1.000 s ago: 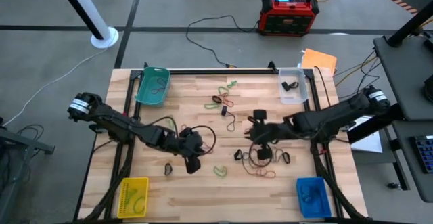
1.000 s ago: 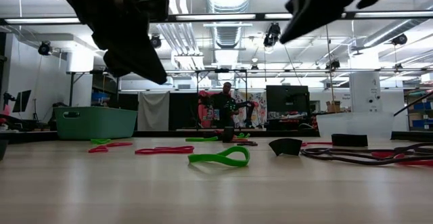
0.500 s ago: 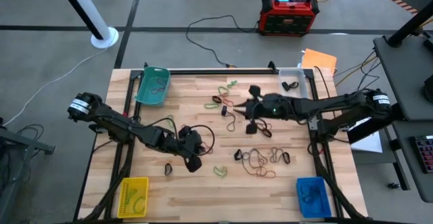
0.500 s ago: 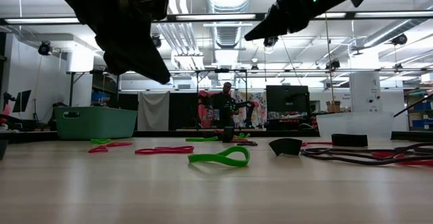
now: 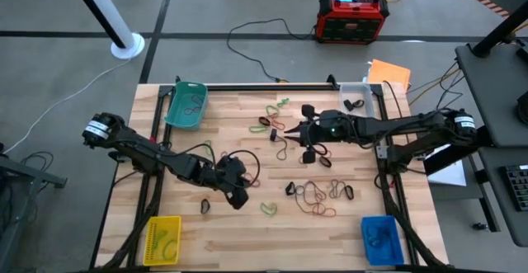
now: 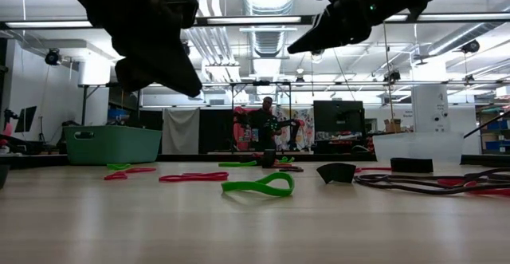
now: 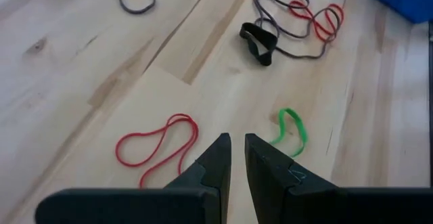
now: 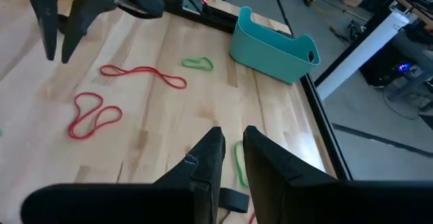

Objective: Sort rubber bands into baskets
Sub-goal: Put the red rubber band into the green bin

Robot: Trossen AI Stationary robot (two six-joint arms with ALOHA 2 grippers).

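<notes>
teal basket (image 5: pixel 186 105) some bands sorted | left gripper (image 5: pixel 238 198) jaws nearly together, nothing held, over desk (image 5: pixel 231 240) | rubber bands (image 5: pixel 316 193) many left loose mid-desk | right gripper (image 5: pixel 290 129) jaws nearly together, nothing held | blue basket (image 5: pixel 381 238) few sorted

Wooden table (image 5: pixel 239 232): four corner baskets (image 5: pixel 186 105), loose rubber bands (image 5: pixel 318 195) scattered mid-table.

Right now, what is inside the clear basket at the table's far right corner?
In the high view the clear basket holds two small black rubber bands. In the low view its frosted wall hides the contents, so nothing more can be confirmed.
</notes>
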